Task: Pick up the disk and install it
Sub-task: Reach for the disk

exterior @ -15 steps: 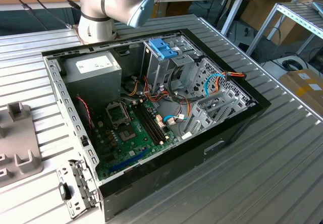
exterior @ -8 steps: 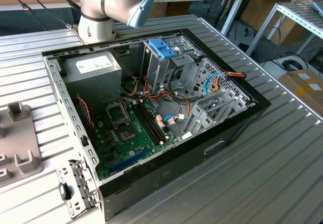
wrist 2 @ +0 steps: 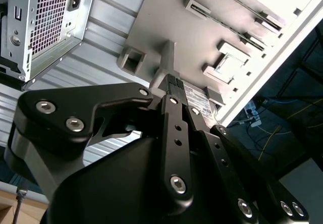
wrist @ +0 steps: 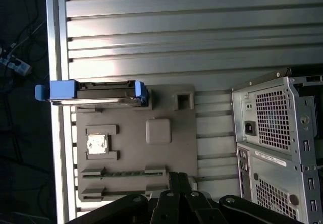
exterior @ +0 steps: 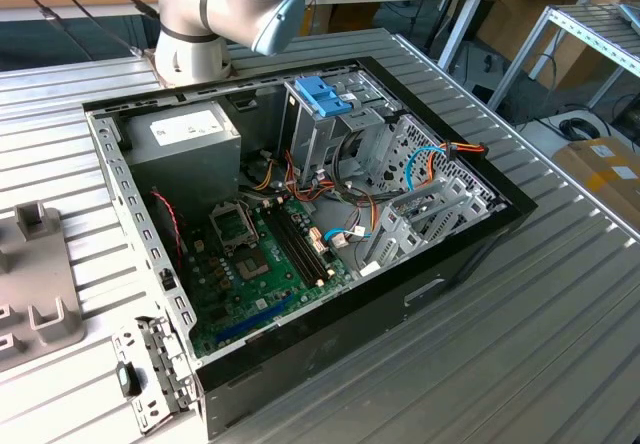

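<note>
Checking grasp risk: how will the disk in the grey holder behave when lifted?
The disk looks rigid and metal-bodied, so probably heavy for its size. Seemingly standing on edge in the grey holder, it might tip if nudged.

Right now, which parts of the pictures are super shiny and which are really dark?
In the first wrist view, light glares off the ribbed table, while past its edge it is nearly black; in the second wrist view, the black hand looms dark and the grey tray washes out white; in the exterior view, light is even, with shade inside the computer case.
</note>
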### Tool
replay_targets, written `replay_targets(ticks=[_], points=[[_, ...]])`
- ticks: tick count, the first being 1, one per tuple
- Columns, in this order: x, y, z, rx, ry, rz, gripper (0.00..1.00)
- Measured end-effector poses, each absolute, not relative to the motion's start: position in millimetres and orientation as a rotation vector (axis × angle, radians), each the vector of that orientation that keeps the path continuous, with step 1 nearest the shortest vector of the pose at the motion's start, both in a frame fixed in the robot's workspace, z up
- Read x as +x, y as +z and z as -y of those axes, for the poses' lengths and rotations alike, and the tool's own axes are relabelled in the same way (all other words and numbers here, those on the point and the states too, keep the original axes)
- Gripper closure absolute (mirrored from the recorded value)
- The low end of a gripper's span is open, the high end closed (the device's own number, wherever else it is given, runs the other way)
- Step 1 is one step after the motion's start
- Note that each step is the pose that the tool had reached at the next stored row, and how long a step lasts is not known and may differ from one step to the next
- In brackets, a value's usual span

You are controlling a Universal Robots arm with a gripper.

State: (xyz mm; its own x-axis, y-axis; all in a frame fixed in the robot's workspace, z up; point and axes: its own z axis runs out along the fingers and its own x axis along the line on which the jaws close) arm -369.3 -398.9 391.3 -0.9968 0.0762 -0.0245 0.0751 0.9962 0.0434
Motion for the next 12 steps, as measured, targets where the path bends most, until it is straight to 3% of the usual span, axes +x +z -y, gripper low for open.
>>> replay_targets(ticks=[12], points=[[-374.9,391.2,398.9,0.118,0.066,-3.113,0.9]])
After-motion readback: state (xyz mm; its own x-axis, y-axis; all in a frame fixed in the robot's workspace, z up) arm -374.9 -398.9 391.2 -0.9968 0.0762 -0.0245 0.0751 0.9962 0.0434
